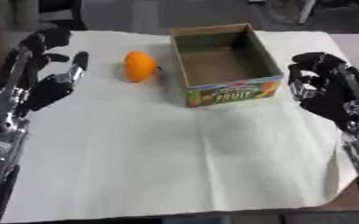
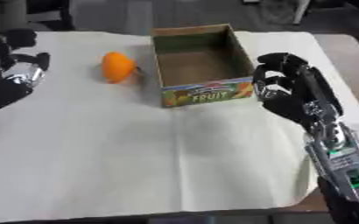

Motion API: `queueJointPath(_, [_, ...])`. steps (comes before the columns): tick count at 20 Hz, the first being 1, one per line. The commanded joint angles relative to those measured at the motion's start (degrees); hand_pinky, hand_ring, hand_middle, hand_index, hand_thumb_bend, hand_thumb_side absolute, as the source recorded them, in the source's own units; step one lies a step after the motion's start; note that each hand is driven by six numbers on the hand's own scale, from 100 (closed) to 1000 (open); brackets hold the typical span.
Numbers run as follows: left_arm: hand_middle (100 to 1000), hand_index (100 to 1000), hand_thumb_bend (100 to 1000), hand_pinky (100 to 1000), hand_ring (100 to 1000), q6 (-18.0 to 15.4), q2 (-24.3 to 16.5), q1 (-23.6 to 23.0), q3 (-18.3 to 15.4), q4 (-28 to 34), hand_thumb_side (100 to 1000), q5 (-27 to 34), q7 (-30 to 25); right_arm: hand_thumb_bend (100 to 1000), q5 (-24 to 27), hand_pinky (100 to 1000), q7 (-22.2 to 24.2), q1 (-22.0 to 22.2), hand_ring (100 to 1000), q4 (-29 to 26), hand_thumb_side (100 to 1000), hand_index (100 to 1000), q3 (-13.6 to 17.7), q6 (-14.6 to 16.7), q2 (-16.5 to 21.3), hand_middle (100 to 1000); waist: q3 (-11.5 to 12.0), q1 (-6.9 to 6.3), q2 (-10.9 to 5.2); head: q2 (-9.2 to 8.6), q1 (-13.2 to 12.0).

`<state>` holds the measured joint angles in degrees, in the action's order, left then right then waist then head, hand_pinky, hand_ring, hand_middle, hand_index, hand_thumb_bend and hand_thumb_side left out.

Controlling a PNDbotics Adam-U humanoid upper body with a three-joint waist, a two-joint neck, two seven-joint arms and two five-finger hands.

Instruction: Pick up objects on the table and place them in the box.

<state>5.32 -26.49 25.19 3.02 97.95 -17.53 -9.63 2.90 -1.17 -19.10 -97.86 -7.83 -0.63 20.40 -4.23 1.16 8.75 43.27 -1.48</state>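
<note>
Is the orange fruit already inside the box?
No, the orange fruit lies on the white cloth to the left of the open box, whose inside shows nothing.

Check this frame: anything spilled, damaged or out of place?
Nothing stands out. The box stands upright and looks empty; the orange fruit lies beside it on the white sheet. Both hands, left and right, hold nothing.

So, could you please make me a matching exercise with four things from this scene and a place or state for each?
Things:
1. orange
2. box
3. left hand
4. right hand

Places or states:
A. right of the box, fingers curled, holding nothing
B. on the cloth, left of the box
C. open-topped, nothing inside
D. left edge of the table, fingers relaxed

Pairs: 1-B, 2-C, 3-D, 4-A
</note>
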Motion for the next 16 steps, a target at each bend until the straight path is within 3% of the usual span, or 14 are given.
queueJointPath(1, [773, 836, 509, 742, 830, 0.79, -4.58, 4.48, 0.33, -3.37, 233, -8.88, -6.55, 100, 0.16, 613, 0.25, -0.34, 760, -0.42, 100, 706, 0.21, 0.08, 0.94, 541, -0.32, -0.17, -1.13, 0.58, -0.29])
queueJointPath(5, [734, 823, 627, 736, 795, 0.87, -6.53, 11.40, 2.25, -10.57, 177, -18.35, -9.17, 100, 0.15, 613, 0.66, -0.27, 760, -0.31, 100, 706, -0.19, 0.06, 0.92, 541, -1.16, -0.25, -1.41, 0.80, -0.65])
queueJointPath(7, [727, 819, 641, 733, 787, 0.35, -6.66, 14.94, 3.36, -14.91, 166, -22.87, -9.13, 100, 0.17, 613, 0.84, -0.27, 760, -0.28, 100, 706, -0.36, 0.03, 0.90, 541, -1.66, -0.28, -1.53, 0.84, -0.86])
queueJointPath(16, [740, 825, 743, 733, 780, -3.73, -2.10, 26.23, 5.36, -35.44, 198, -35.09, -8.16, 100, 0.34, 613, 1.70, -0.40, 760, -0.12, 100, 706, -1.17, -0.05, 0.47, 540, -3.82, -0.28, -1.80, 0.85, -1.77])
